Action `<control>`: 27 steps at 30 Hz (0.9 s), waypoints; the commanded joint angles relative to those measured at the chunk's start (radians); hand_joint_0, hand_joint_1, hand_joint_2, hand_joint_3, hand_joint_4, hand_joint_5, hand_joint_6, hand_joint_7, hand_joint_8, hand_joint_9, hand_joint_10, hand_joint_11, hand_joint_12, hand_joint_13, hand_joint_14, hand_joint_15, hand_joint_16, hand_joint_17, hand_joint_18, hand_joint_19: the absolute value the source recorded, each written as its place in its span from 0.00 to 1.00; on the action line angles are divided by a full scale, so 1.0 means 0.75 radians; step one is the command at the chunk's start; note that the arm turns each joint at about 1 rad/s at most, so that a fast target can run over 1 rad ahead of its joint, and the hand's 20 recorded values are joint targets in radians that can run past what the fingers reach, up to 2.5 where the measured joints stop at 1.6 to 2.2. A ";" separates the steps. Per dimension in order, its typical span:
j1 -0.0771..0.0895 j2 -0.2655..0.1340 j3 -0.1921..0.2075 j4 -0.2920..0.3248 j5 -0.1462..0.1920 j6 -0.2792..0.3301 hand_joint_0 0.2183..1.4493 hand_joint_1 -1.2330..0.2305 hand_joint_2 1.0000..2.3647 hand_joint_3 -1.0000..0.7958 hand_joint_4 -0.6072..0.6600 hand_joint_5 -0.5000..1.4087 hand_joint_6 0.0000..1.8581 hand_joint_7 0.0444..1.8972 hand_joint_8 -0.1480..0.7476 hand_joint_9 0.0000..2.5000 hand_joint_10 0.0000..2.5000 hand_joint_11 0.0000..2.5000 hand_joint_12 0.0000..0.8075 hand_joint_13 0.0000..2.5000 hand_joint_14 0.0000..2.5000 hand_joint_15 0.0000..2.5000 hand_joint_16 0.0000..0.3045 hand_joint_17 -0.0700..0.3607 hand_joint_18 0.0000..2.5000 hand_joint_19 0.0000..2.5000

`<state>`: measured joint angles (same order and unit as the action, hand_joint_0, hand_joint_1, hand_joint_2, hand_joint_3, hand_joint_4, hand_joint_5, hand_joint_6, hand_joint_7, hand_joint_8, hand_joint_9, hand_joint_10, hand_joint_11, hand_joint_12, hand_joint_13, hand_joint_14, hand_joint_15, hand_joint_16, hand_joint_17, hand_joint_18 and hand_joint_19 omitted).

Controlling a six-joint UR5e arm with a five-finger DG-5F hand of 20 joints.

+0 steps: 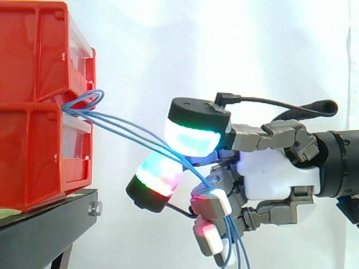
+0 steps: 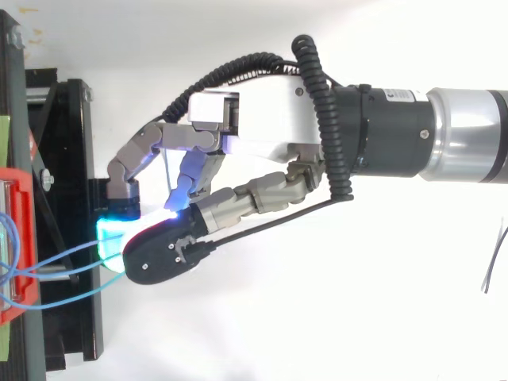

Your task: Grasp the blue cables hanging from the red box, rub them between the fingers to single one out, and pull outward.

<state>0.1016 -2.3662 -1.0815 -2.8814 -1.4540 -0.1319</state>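
Blue cables (image 1: 112, 123) come out between the two stacked bins of the red box (image 1: 33, 56) on the black stand (image 1: 50, 216), run down and to the right as several separate strands, pass through the hand (image 1: 275, 176) and hang loose below it. The fingers are curled round them, with the glowing pads (image 1: 190, 137) closed on the bundle well clear of the box. The grasp looks made, and since more than one strand sits in the pinch, the rubbing step seems to be in hand. Next, the pads likely need to roll against each other until the spare strands slip free, then draw away from the box
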 commanded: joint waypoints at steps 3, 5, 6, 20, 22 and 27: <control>0.000 0.001 0.000 -0.001 0.000 0.000 0.31 0.40 0.01 0.45 0.53 0.18 0.46 0.45 0.52 0.48 0.01 0.35 0.48 0.44 0.01 0.23 0.18 0.45 0.40 0.27; -0.003 0.001 0.000 0.001 0.000 0.000 0.32 0.34 0.01 0.47 0.54 0.17 0.47 0.44 0.51 0.48 0.01 0.37 0.47 0.43 0.01 0.23 0.18 0.44 0.39 0.27; -0.003 0.001 0.000 0.001 0.000 0.000 0.33 0.33 0.01 0.48 0.53 0.17 0.48 0.43 0.51 0.48 0.01 0.37 0.47 0.43 0.01 0.24 0.18 0.44 0.39 0.27; -0.011 0.026 0.006 -0.013 0.000 -0.035 0.41 0.22 0.01 0.38 0.46 0.17 0.48 0.41 0.48 0.46 0.01 0.38 0.44 0.42 0.01 0.24 0.16 0.42 0.37 0.26; -0.013 0.026 0.006 -0.020 0.000 -0.039 0.42 0.22 0.01 0.34 0.47 0.17 0.48 0.40 0.48 0.46 0.01 0.38 0.43 0.41 0.01 0.23 0.16 0.42 0.37 0.25; -0.015 0.030 0.006 -0.022 0.000 -0.043 0.40 0.22 0.00 0.28 0.51 0.17 0.48 0.41 0.47 0.46 0.01 0.38 0.43 0.41 0.01 0.24 0.16 0.41 0.37 0.25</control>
<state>0.0911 -2.3449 -1.0769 -2.8967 -1.4542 -0.1621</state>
